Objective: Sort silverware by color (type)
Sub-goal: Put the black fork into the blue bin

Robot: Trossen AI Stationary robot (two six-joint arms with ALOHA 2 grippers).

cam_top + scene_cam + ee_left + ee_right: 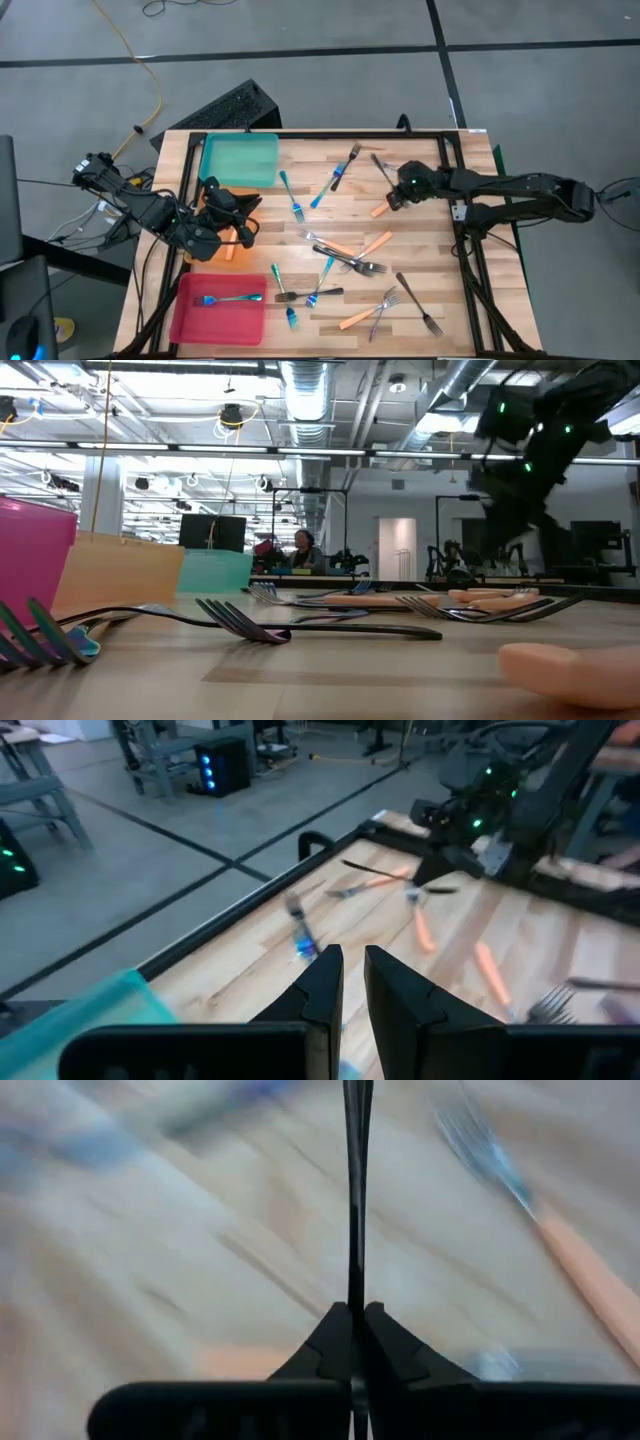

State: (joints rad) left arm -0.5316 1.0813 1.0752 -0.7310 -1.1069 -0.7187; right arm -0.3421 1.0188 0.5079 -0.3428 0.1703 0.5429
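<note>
From above, your right tool sits over the surface at about one o'clock from its middle, down among the forks there. A dark fork runs up from it toward twelve o'clock, and an orange-handled fork lies just beside it. Your left tool hovers at nine o'clock over an orange tray, between the teal tray at eleven and the pink tray at seven. One blue-handled fork lies in the pink tray. An orange-handled piece lies in the orange tray, and the rest of the silverware is scattered across the middle and toward five o'clock.

At surface level, forks lie flat across the boards, an orange handle and a shiny multicoloured fork nearest, with the three trays standing at nine o'clock.

In your left wrist view, the left tool shows its fingers nearly together with a thin gap and nothing between them.

In your right wrist view, the right tool is clamped on the dark fork, whose slim handle rises straight out from between the fingers.
</note>
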